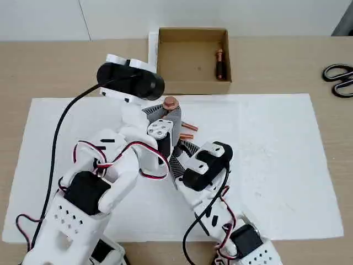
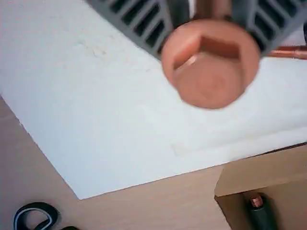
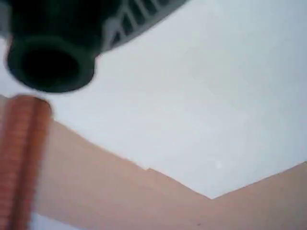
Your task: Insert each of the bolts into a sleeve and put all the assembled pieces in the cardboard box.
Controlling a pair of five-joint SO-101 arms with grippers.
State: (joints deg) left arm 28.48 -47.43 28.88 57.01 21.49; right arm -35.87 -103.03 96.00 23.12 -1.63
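My left gripper (image 1: 167, 114) is shut on a copper bolt (image 1: 170, 103), hex head up, just in front of the cardboard box (image 1: 165, 61). In the left wrist view the bolt head (image 2: 210, 64) bulges out between the grey fingers (image 2: 134, 19). My right gripper (image 1: 181, 155) sits close in front of the left one, shut on a dark sleeve (image 3: 48, 64) whose open end faces the camera. A threaded copper shaft (image 3: 24, 158) stands just beside the sleeve's mouth, apart from it. One assembled piece (image 1: 220, 63) lies inside the box. Two loose bolts (image 1: 188, 127) lie on the paper beside the grippers.
A white paper sheet (image 1: 276, 154) covers the middle of the wooden table. Black scissors (image 1: 339, 77) lie at the far right edge. The box's front wall (image 2: 259, 172) is close to the held bolt. Both arms crowd the sheet's centre.
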